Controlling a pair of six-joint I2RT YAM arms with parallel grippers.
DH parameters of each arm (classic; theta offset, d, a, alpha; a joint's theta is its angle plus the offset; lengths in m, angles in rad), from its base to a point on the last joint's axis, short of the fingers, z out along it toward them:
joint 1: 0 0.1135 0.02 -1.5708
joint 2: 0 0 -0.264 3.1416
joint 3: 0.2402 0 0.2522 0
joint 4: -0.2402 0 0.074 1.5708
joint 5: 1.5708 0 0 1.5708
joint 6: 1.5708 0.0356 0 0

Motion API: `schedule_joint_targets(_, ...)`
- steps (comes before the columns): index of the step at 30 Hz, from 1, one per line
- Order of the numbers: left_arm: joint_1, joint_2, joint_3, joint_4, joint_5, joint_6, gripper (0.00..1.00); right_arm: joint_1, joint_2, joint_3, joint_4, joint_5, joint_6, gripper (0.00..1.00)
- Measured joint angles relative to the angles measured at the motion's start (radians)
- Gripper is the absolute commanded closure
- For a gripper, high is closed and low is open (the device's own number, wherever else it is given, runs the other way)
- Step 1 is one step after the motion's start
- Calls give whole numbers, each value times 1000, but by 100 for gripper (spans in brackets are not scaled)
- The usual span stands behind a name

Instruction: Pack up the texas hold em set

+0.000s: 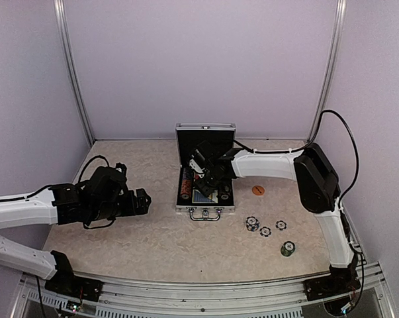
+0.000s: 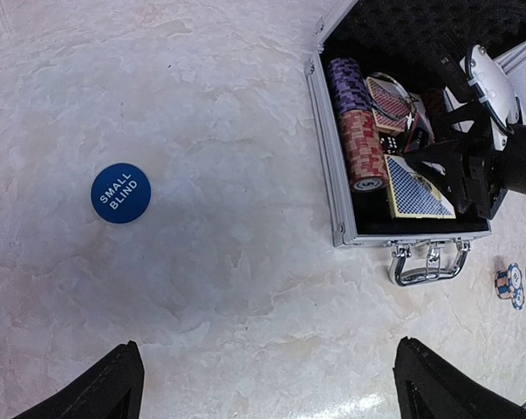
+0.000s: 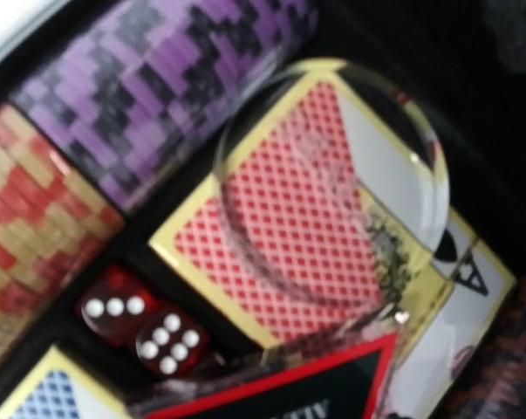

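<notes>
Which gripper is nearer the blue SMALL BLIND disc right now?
Left. The left gripper hovers close by the disc, which lies on the table left of the case. The right gripper is farther off, inside the case.

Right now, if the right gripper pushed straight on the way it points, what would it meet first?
Probably the clear round disc, seen over the red-backed card deck inside the open case; the deck comes right behind it. Depth is hard to judge this close.

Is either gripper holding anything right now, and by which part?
Left gripper is open and empty. Right gripper is over the case; a hold cannot be told.
</notes>
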Motion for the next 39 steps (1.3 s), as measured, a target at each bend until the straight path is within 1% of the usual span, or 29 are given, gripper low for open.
schedule_joint_targets(12,0,10,0,0,0,0,1,-11,27,39,-3,99,-6,42)
schedule_joint_targets(26,0,25,0,1,0,0,1,-24,27,40,-10,129,-13,43)
schedule_joint_targets(28,0,27,0,1,0,0,1,-24,27,40,-17,127,-11,44)
schedule_joint_targets(34,0,38,0,7,1,0,1,-24,27,36,-34,117,-3,52)
schedule_joint_targets(39,0,45,0,10,1,0,1,-24,27,35,-52,116,-3,55)
